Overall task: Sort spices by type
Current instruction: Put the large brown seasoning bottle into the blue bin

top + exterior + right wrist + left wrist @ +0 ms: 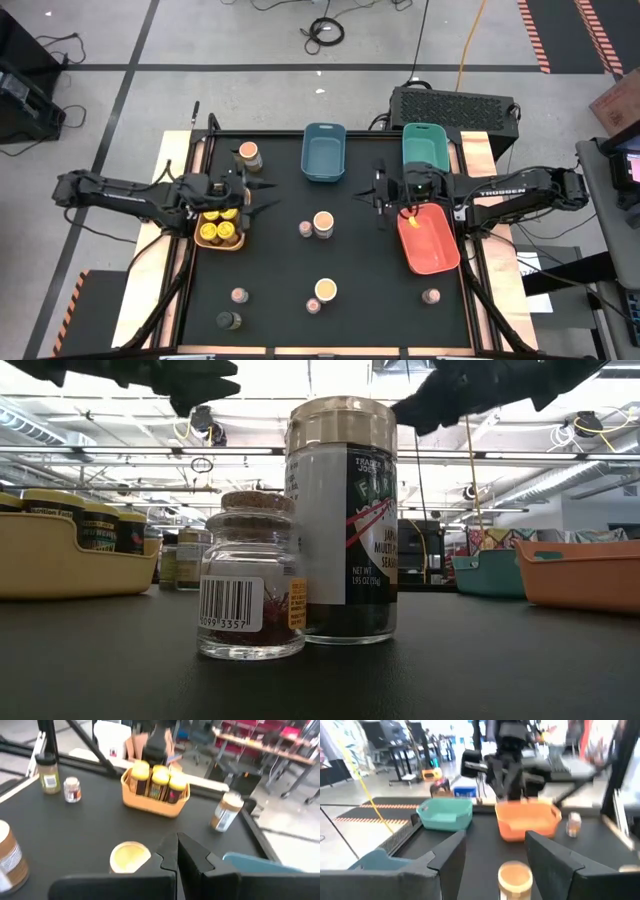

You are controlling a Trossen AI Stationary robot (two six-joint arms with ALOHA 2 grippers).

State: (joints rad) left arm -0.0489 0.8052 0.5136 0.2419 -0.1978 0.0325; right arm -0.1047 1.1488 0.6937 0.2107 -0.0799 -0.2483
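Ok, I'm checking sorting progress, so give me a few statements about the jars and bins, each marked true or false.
1. The yellow-lidded jars sit in the yellow-orange bin. True.
2. The blue bin holds a tan-topped jar. False: it looks empty.
3. The right gripper is shut and holds nothing. True.
4. The dark olive jar stands in the teal bin. False: it stands on the table, near the front left corner.

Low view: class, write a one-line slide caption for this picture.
A small cork-topped jar stands before a taller tan-lidded spice jar, between a yellow bin and an orange bin.
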